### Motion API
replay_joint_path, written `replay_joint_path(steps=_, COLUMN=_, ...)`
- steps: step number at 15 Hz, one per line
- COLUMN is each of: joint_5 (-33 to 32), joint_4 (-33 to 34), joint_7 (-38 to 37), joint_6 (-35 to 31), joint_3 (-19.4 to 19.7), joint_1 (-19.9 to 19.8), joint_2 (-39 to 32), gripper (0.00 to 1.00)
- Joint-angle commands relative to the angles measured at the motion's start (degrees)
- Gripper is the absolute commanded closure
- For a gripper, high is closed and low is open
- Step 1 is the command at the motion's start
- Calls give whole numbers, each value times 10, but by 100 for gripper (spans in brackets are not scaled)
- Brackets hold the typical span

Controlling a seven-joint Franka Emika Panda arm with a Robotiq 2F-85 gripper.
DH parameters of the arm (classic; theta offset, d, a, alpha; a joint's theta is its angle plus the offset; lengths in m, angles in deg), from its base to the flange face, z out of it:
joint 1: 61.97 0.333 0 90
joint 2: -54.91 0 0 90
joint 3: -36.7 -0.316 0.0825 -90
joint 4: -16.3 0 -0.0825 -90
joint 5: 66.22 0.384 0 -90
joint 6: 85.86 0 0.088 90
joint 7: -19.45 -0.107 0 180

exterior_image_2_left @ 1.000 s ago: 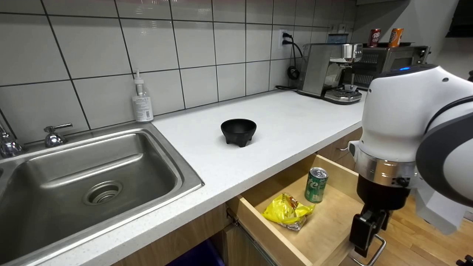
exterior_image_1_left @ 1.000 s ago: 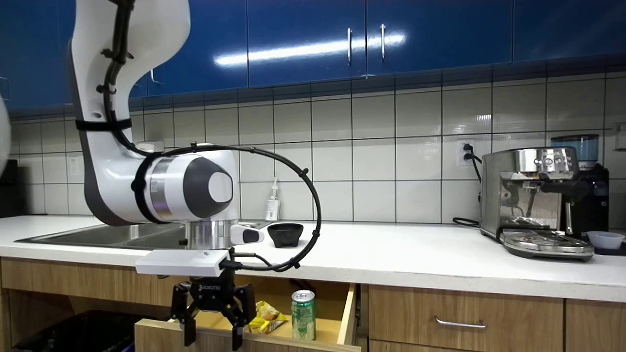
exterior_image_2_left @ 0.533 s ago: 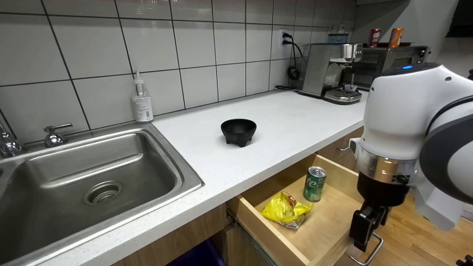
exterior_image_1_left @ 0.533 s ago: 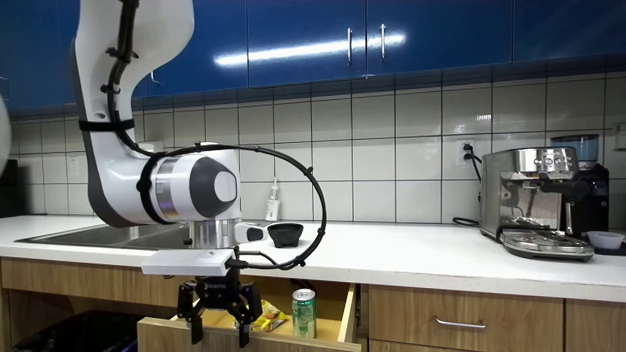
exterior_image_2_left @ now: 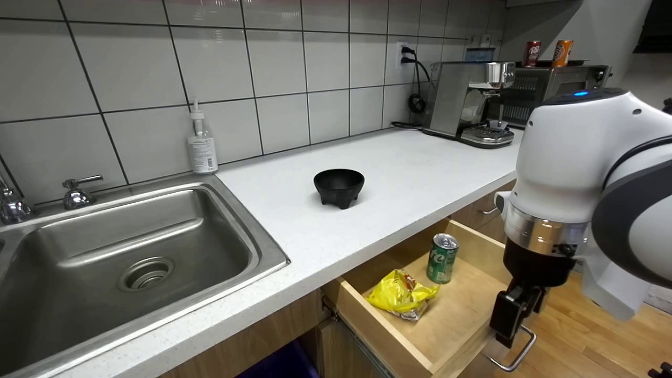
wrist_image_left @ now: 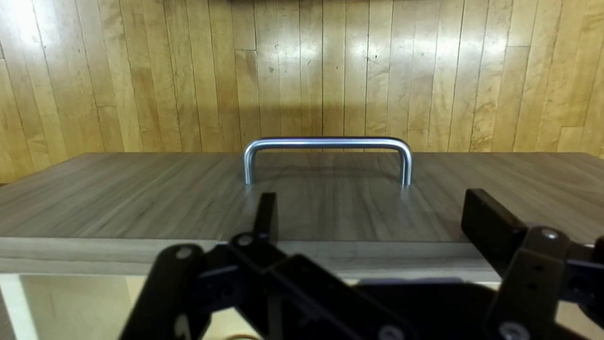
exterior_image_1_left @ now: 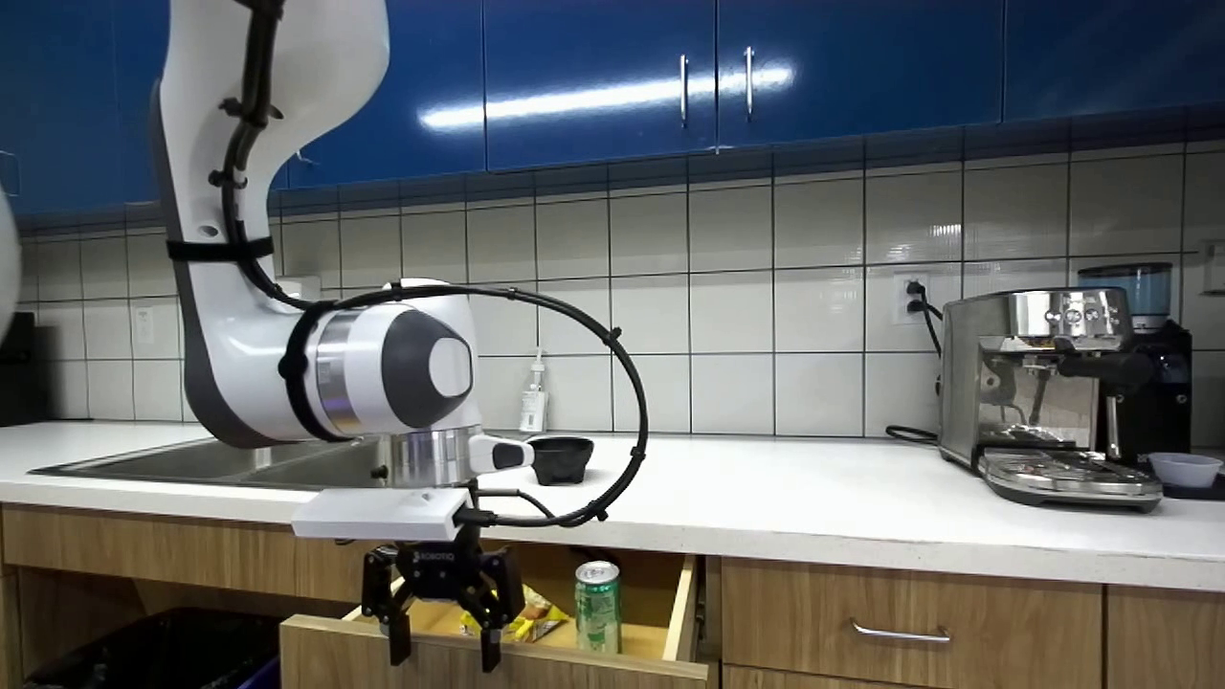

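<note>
Gripper (exterior_image_1_left: 445,655): qty 1, blk, jaws spread, at front of drawer (wrist_image_left: 325,208), nr handle (wrist_image_left: 327,142); contact unclear. Said drawer: wood, pulled out, under counter (exterior_image_2_left: 409,163). Can (exterior_image_2_left: 442,261): grn, upright in drawer. Bag (exterior_image_2_left: 400,293): yel, crumpled, in drawer nr can. Bowl (exterior_image_2_left: 339,189): blk, on counter.

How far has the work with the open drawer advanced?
Done: the drawer has slid slightly inward over the last second. In hand, apparently: pushing it, as the open end effector is at its front. Left, probably: closing it fully; the green can and yellow bag inside are still exposed.
</note>
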Motion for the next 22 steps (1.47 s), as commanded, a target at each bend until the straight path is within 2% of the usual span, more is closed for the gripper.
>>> replay_joint_path(steps=1, joint_5=-15, joint_4=24, joint_7=-4, joint_6=-22, joint_3=6, joint_1=-9, joint_2=-24, gripper=0)
replay_joint_path(steps=16, joint_5=-15, joint_4=38, joint_7=1, joint_6=-20, joint_3=11, joint_1=-5, joint_2=-27, gripper=0)
replay_joint_path(steps=22, joint_5=-1, joint_4=21, joint_7=3, joint_6=-13, joint_3=3, joint_1=-4, joint_2=-20, gripper=0)
